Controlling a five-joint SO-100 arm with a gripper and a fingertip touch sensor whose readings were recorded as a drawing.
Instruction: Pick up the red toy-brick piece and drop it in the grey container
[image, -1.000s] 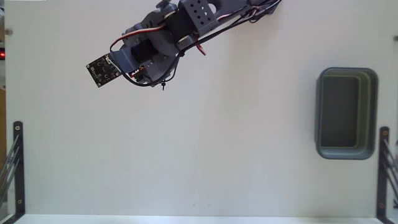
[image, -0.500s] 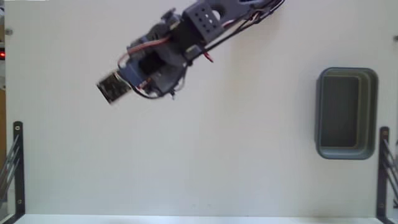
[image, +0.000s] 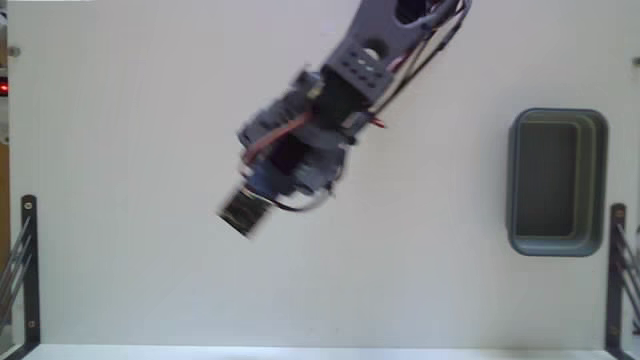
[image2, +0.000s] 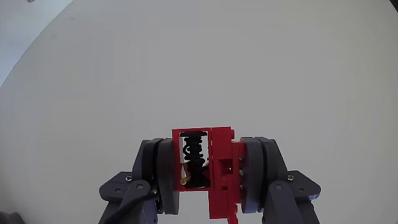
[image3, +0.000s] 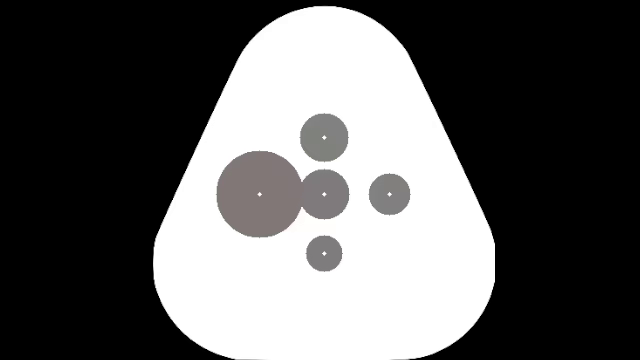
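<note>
The white surface (image: 150, 280) carries the grey container (image: 557, 182) at the fixed view's right. The arm (image: 330, 110) has swung right toward it within a second. Its gripper (image2: 208, 180) is clamped on the red brick (image2: 221, 171), so carrying is underway.

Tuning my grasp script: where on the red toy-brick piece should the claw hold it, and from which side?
Judging by the wrist view, across its two flat side faces: the claw has one finger on each side of the red toy-brick piece. Those flat, parallel sides suit the pads; the open dark-cored frame between them looks a poorer grip.
</note>
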